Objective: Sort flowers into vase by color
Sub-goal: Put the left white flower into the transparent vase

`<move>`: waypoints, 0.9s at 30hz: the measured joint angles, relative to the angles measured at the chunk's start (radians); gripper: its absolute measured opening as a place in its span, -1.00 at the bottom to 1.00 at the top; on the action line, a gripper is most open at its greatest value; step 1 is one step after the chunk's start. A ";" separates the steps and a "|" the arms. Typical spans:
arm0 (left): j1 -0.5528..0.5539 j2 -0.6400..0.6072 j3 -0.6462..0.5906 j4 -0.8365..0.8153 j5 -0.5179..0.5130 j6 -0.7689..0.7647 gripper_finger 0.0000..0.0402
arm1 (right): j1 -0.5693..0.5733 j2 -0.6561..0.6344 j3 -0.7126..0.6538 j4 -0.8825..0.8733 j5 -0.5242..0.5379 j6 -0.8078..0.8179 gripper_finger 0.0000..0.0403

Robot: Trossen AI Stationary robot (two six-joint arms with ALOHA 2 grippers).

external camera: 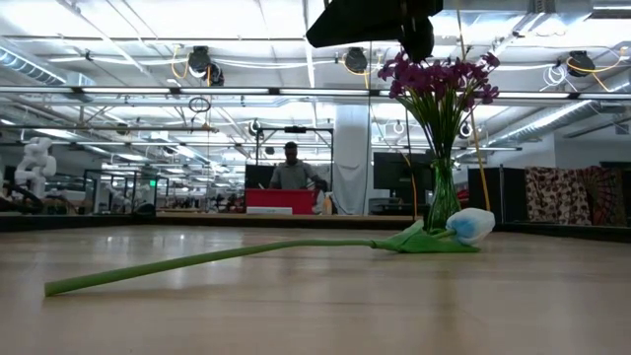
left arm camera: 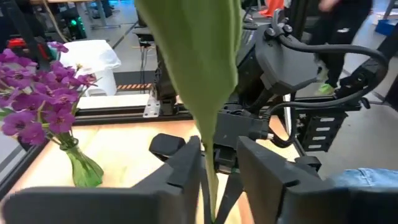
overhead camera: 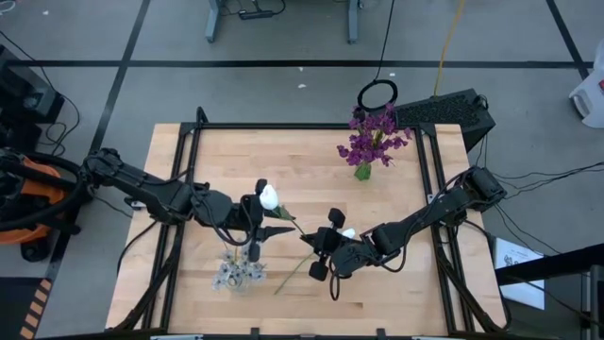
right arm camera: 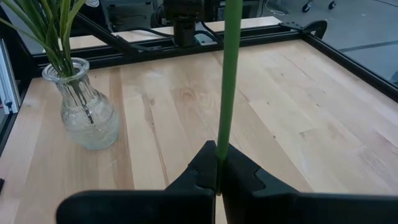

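Observation:
A white tulip bud [overhead camera: 269,196] on a green stem stands slanted in the air, to the right of a clear vase [overhead camera: 238,274] that holds several green stems [right arm camera: 43,31]. My left gripper [overhead camera: 257,227] is at that stem above the table. In the left wrist view its fingers [left arm camera: 219,144] stand a little apart, open, with the stem and a broad leaf [left arm camera: 193,56] between them; I cannot tell whether they touch. My right gripper [overhead camera: 316,257] is shut on the same stem; a second flower's white bud [overhead camera: 347,233] shows beside the gripper. My right gripper [right arm camera: 217,152] pinches the thin green stem [right arm camera: 222,134] between its two fingers, coming from the table's right side. The stem rises past the fingers toward the camera. In the low view the second flower, from stem end [external camera: 59,284] to bud [external camera: 469,225], lies along the table; no gripper holds it.
A green glass vase of purple flowers [overhead camera: 373,140] stands near the table's far right corner [external camera: 439,84]. The clear vase [right arm camera: 87,118] is on the near left part, under my left arm. Bare wood lies between the two vases. A person [external camera: 292,170] stands far behind the table.

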 joint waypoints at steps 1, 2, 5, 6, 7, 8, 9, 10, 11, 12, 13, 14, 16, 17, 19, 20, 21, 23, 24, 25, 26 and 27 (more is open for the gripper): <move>0.000 0.000 0.000 0.000 0.003 0.000 -0.52 | 0.000 0.000 0.000 0.000 0.000 0.000 -1.00; 0.000 0.000 0.000 0.001 0.003 0.000 -0.58 | 0.000 0.000 0.000 0.000 0.000 0.000 -1.00; 0.000 0.000 0.000 0.022 0.005 0.001 -0.73 | 0.000 0.000 0.000 0.000 0.000 0.000 -1.00; 0.000 0.000 0.000 0.030 0.005 0.001 -0.77 | 0.000 0.000 0.000 0.000 0.000 0.000 -1.00; 0.000 0.000 0.000 0.038 0.005 0.001 -0.81 | 0.000 0.000 0.000 0.000 0.000 0.000 -1.00; 0.000 0.000 0.000 0.046 0.006 0.001 -0.85 | 0.000 0.000 0.000 0.000 0.001 0.000 -1.00; 0.000 0.000 0.000 0.051 0.006 0.001 -0.89 | 0.000 0.000 0.000 0.000 0.001 0.000 -1.00; 0.000 0.000 0.000 0.055 0.006 0.001 -0.92 | 0.000 0.000 0.000 0.000 0.001 0.000 -1.00; 0.000 0.000 0.000 0.056 0.008 0.001 -0.94 | 0.000 0.000 0.000 0.001 0.002 0.000 -1.00; 0.001 0.000 0.000 0.056 0.015 0.001 -0.96 | 0.000 0.000 0.000 0.000 0.001 0.000 -1.00; 0.003 0.000 0.000 0.056 0.023 0.001 -0.97 | 0.000 0.000 0.000 0.000 0.001 0.000 -1.00; 0.006 0.000 0.000 0.056 0.035 0.000 -0.97 | 0.000 0.000 0.000 0.000 0.001 0.000 -1.00; 0.010 0.000 0.000 0.056 0.056 -0.002 -0.97 | 0.000 0.000 0.000 0.000 0.001 -0.001 -1.00; 0.013 0.000 0.000 0.057 0.061 -0.007 -0.97 | 0.001 0.000 0.000 0.000 0.001 -0.002 -1.00; 0.017 0.000 0.000 0.056 0.067 -0.017 -0.97 | 0.006 0.000 0.000 0.000 0.001 0.000 -0.96; 0.019 0.000 0.000 0.056 0.068 -0.019 -0.97 | 0.010 0.000 0.000 0.000 0.001 0.005 -0.93; 0.022 0.000 0.000 0.055 0.068 -0.019 -0.97 | 0.013 0.000 0.000 -0.003 0.002 0.010 -0.87; 0.026 -0.012 0.000 0.027 0.070 -0.021 -0.97 | 0.019 0.000 0.000 -0.005 0.006 0.015 -0.73; 0.026 -0.020 0.000 0.011 0.071 -0.027 -0.97 | 0.023 0.000 0.000 -0.004 0.008 0.016 -0.65; 0.026 -0.030 0.000 0.000 0.070 -0.027 -0.97 | 0.026 0.000 0.000 -0.003 0.011 0.015 -0.57; 0.026 -0.040 0.000 -0.013 0.070 -0.034 -0.97 | 0.028 0.000 0.000 -0.003 0.011 0.014 -0.48; 0.026 -0.053 0.000 -0.028 0.071 -0.050 -0.97 | 0.030 0.000 0.000 -0.003 0.011 0.014 -0.40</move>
